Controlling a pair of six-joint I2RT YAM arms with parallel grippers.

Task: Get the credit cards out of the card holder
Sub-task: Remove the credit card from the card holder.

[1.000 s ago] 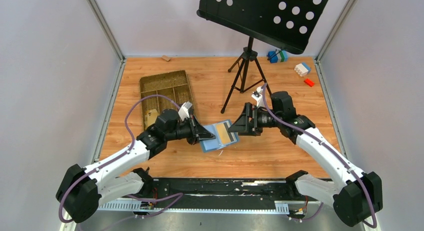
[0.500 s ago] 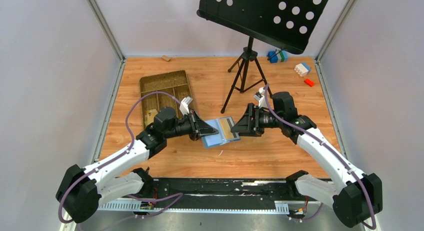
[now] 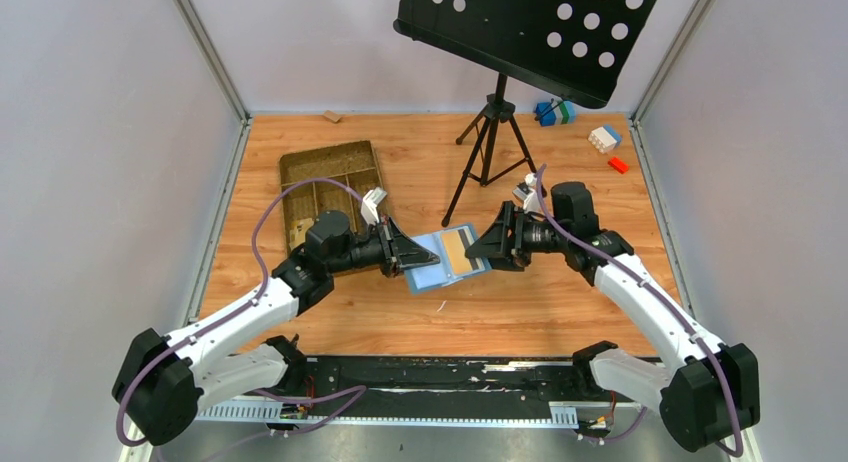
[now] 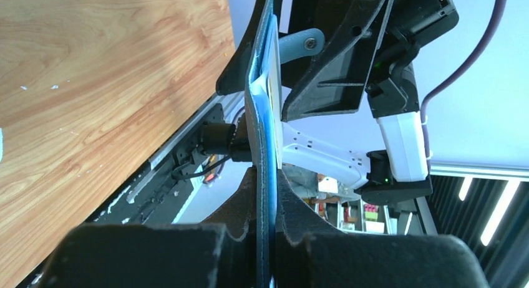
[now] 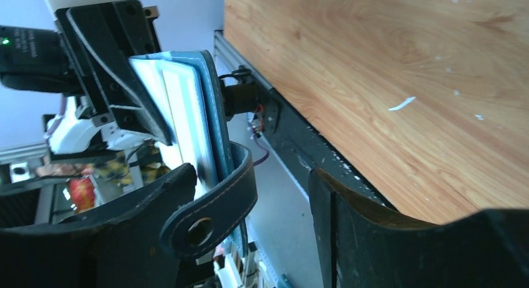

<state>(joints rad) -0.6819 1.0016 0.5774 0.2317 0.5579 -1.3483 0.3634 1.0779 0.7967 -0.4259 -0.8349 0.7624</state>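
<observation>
Card holder (image 3: 447,260) held over wooden table (image 3: 400,152) between pale walls (image 3: 100,132).

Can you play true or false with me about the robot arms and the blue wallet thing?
1. The left gripper is pinching the blue card holder. True.
2. The card holder lies flat on the table. False: it is held up in the air between the two grippers.
3. The right gripper has its fingers apart. True.
4. The brown tray sits to the right of the music stand. False: it is on the left side of the table, behind the left arm.
</observation>
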